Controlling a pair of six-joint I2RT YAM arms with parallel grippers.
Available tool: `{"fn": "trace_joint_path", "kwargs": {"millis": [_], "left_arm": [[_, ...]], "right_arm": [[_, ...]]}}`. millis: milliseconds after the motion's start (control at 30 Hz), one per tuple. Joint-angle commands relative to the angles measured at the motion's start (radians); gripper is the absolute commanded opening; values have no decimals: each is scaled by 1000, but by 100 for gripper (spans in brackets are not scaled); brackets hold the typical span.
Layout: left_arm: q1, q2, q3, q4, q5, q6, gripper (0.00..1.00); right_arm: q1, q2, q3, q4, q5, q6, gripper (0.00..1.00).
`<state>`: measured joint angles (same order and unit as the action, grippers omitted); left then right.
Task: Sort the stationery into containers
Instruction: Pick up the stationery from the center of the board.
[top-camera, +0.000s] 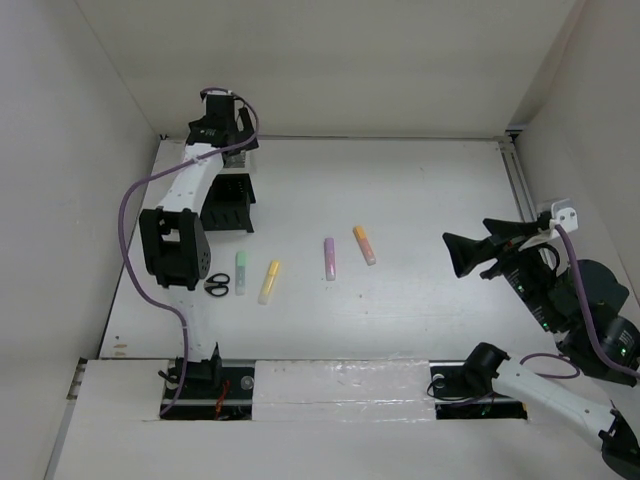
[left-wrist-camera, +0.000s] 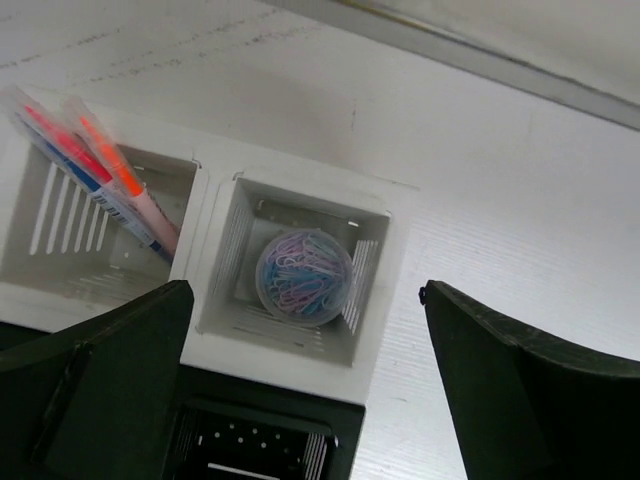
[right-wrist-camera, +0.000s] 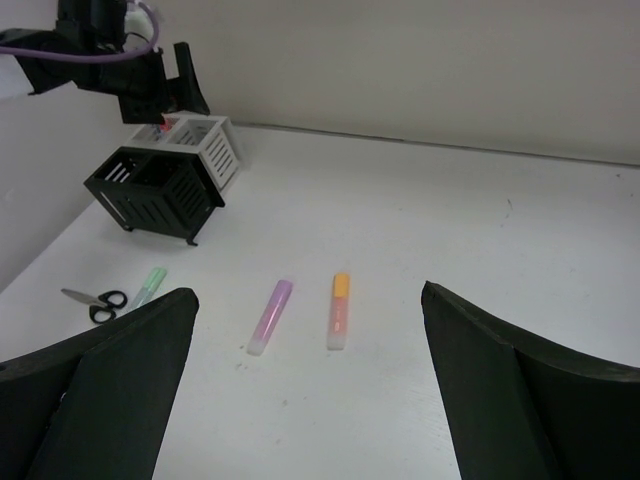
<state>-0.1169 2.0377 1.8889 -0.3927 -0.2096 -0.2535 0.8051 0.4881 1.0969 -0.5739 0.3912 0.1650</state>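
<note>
Paperclip tub (left-wrist-camera: 303, 275) in white organiser (left-wrist-camera: 280, 365) beneath left tool (left-wrist-camera: 305, 287), wide apart, seemingly empty

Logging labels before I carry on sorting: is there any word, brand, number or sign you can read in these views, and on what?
No text can be read in any view.
Pens in the white organiser: blue marks along a barrel, too blurred to read.
Green marker, yellow marker, purple marker, orange marker: too small for any print to show.
Round tub of paper clips: no label visible.
</note>
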Motion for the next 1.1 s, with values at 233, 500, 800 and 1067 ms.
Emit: {"fn": "trace_joint_path", "kwargs": {"millis": [233,500,800,1067], "left_arm": [[2,-316,131,-145,-37,-87,100],[11,-634,-215,-273,-126,-202,100],[0,-1016,-740,-216,-33,-276,100],[-13,-1091,-1071,-17,303,-314,100]], "right_arm": [[-4,66,11,72,-35,-9,100],[-4,188,87,-20,-44,-45,100],[-13,234,24,94,-110,-67,100],[-14,280,193,124,-294,-9,100]]}}
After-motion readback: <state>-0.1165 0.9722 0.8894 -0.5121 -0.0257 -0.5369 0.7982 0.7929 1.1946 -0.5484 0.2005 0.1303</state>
